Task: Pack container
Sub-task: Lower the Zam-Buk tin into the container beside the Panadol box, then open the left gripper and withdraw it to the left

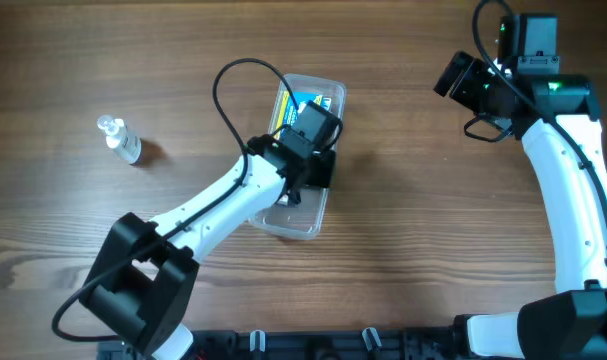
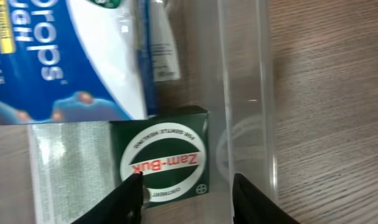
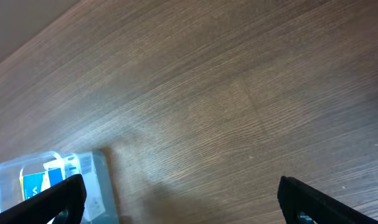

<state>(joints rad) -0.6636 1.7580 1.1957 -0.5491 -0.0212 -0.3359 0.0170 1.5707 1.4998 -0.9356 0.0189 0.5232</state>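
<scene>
Left gripper (image 2: 185, 185), fingers apart, is hovering over the green Zam-Buk box (image 2: 167, 158) lying inside the container (image 1: 295, 226) on the desk (image 1: 433, 200), beside the container's clear wall; likely best rising straight up, nudging neither.

The brown wood-grain tabletop (image 1: 413, 250) carries two things. A clear plastic container (image 1: 295, 222) sits near the middle, its length running near to far. A small clear bottle (image 1: 121, 141) is well apart to the left, standing upright.

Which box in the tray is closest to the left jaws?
The small green Zam-Buk box, at the tips of the open left jaws; the bigger blue-and-white drops box lies farther off.
</scene>
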